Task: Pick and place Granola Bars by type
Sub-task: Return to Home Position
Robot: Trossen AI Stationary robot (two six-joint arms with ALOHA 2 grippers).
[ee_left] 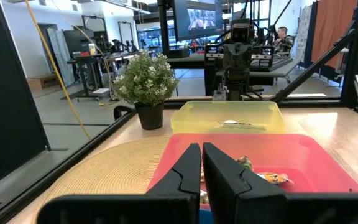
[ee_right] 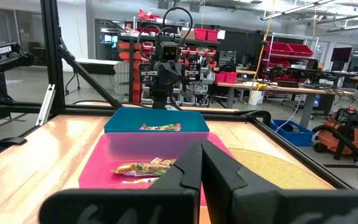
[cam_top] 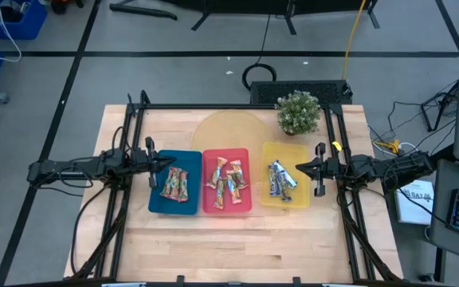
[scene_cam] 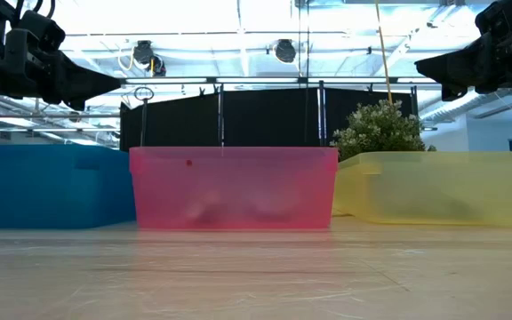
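Three trays stand side by side mid-table. The blue tray (cam_top: pixel 156 199) holds red-green bars (cam_top: pixel 175 184), the red tray (cam_top: pixel 210 203) orange-gold bars (cam_top: pixel 227 179), and the yellow tray (cam_top: pixel 297 199) blue-silver bars (cam_top: pixel 280 179). All bars lie on their tray floors. My left gripper (cam_top: pixel 162 162) hovers shut above the blue tray's left edge, pointing right (ee_left: pixel 202 152). My right gripper (cam_top: pixel 300 169) hovers shut above the yellow tray's right edge, pointing left (ee_right: pixel 202 149). In the low view both hang well above the trays, and the tray walls hide the bars.
A potted plant (cam_top: pixel 298 112) stands at the far right of the table, behind the yellow tray. A round woven mat (cam_top: pixel 229 131) lies behind the trays. Black frame rails (cam_top: pixel 134 127) run along the table's left, right and far sides. Bare wood (cam_top: pixel 229 247) stretches in front of the trays.
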